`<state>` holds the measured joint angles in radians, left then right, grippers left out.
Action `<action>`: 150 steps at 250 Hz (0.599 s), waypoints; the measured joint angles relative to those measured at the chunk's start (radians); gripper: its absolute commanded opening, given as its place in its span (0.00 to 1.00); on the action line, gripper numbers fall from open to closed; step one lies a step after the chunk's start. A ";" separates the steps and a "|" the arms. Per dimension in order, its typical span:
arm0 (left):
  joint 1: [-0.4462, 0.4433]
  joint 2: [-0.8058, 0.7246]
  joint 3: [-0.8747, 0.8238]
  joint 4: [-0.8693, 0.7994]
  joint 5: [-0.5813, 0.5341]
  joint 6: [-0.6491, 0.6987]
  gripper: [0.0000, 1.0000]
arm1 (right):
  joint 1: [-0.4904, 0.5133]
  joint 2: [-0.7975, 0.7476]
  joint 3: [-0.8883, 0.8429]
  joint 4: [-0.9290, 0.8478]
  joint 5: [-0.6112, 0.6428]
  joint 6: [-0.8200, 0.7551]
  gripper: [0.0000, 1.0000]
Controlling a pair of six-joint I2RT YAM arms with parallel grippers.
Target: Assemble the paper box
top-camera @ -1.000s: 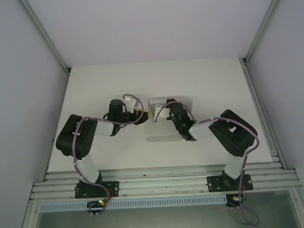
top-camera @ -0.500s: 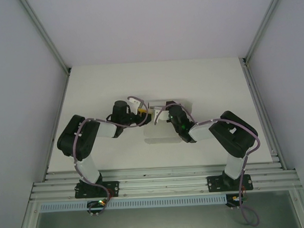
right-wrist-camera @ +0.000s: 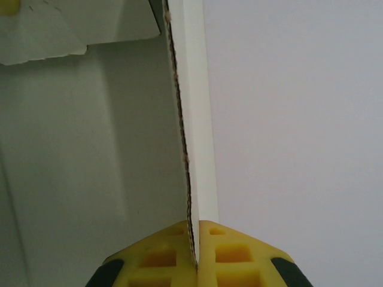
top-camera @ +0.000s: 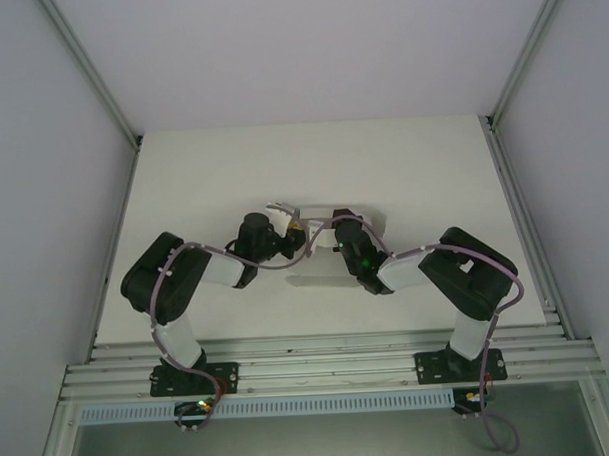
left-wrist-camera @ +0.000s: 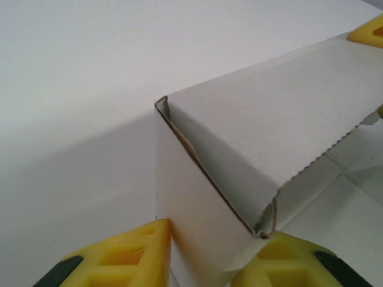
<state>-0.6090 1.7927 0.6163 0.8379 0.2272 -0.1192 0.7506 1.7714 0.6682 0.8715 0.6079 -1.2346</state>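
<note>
Now the plain white thin-cardboard paper box (top-camera: pixel 311 267) lies half-formed near the middle of the pale matte table (top-camera: pixel 183 192), just ahead of both arms. Its base panel is flat, while some walls are already standing and others are not yet tucked. What has changed over the last second is on its left side. The left gripper (left-wrist-camera: pixel 215 239), which stood apart from the cardboard with its jaws wider, has swung inward to the box's left end and narrowed around a doubled-over wall. In the left wrist view that folded wall, with its raw brown edge showing at the corner, sits between the yellow jaws, and each jaw looks to be against the card, so I read it as grasping the wall rather than merely straddling it. The right gripper (right-wrist-camera: pixel 194 234) has barely moved and remains clenched on a single upright wall, whose thin edge runs straight into the seam between its closed jaws. With the box now held on two sides, my judgement is that the work has passed from approach to bracing. The left wall can next be pressed or tucked into place while the right hold keeps the base from sliding. The doubled wall looks springy and may reopen if let go early.
</note>
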 measured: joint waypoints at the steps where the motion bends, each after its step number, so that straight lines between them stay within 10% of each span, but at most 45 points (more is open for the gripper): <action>1: 0.000 0.000 0.000 0.001 -0.002 0.001 0.29 | 0.000 0.000 0.000 0.000 0.000 0.000 0.00; 52: -0.018 0.021 0.002 0.031 -0.054 0.022 0.19 | 0.009 -0.014 -0.003 -0.027 0.018 0.032 0.00; 74: -0.027 0.033 0.012 0.044 -0.088 0.043 0.00 | 0.009 -0.019 -0.003 -0.042 0.031 0.048 0.00; 107: -0.038 0.052 0.014 0.082 -0.147 0.054 0.00 | 0.019 -0.053 -0.010 -0.091 0.012 0.108 0.41; 150: -0.033 0.060 0.014 0.098 -0.165 0.065 0.00 | 0.040 -0.161 -0.036 -0.238 -0.047 0.246 0.63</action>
<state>-0.6418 1.8523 0.6300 0.9363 0.0620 -0.0544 0.7910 1.6108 0.6323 0.6331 0.5606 -0.9890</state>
